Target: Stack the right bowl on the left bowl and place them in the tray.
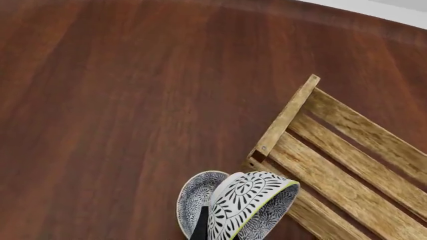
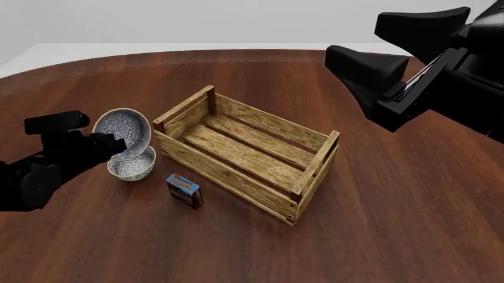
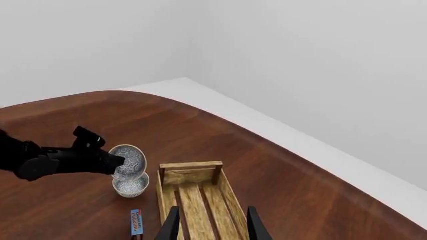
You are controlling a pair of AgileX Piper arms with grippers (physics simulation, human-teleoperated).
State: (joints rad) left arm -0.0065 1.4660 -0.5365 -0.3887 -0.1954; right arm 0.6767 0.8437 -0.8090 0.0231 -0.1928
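**A:** What is everything made of?

**B:** The round table [image 2: 378, 236] is dark reddish-brown wood with a smooth, faintly streaked grain. On it stands the tray [image 2: 315, 162], a large rectangular crate of light-brown, rough-grained planks with a slatted floor and darker corner posts. Just beside its near wall stands a small blue-and-red box [image 2: 184, 190], upright.

**A:** And the bowls?

**B:** Two round bowls in a black-and-white leaf pattern. The lower bowl [image 2: 132, 168] sits upright on the table, just left of the tray, outside it. The tilted bowl [image 2: 123, 128] is lifted above it, tipped steeply so its speckled grey inside faces the tray. The left wrist view shows its outside: bold black fronds on white, with a thin yellow-green line along the rim.

**A:** Where is it relative to the left gripper?

**B:** The left gripper [image 2: 106, 140] reaches in from the table's left side, and its black fingers [image 1: 200, 225] pinch the tilted bowl's rim, one inside the wall, one outside. That bowl's lowest edge hangs right at the lower bowl's mouth; I cannot tell whether they touch.

**A:** The right gripper?

**B:** The right gripper [image 3: 212, 222] hangs high over the tray's right end, well apart from both bowls, fingers spread with nothing between them.
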